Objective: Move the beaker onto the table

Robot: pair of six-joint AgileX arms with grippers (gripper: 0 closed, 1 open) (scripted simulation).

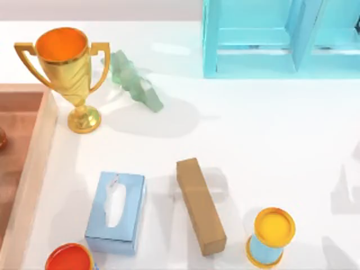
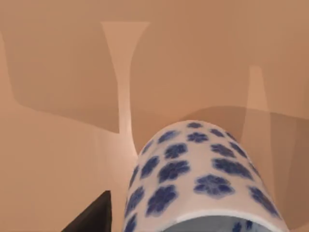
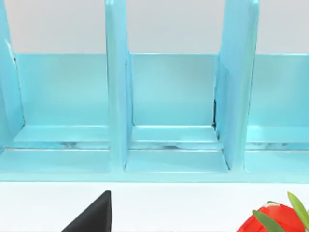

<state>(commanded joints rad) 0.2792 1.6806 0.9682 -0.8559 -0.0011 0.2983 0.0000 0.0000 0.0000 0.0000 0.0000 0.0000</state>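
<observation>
Beaker (image 2: 203, 179): white, blue-flowered, lower centre of the left wrist view, close under the left gripper (image 2: 94, 217), over the brown tray (image 2: 58, 159); grip cannot be told. Tray (image 1: 34, 163) at the top view's left edge, on the table (image 1: 253, 140). Right gripper (image 3: 94, 215) faces the blue rack (image 3: 169, 96); grip cannot be told.

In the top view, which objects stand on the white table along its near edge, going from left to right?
Red-topped cylinder → light-blue tissue box → brown cardboard block → yellow-topped light-blue cylinder, all on the glossy white table.
</observation>
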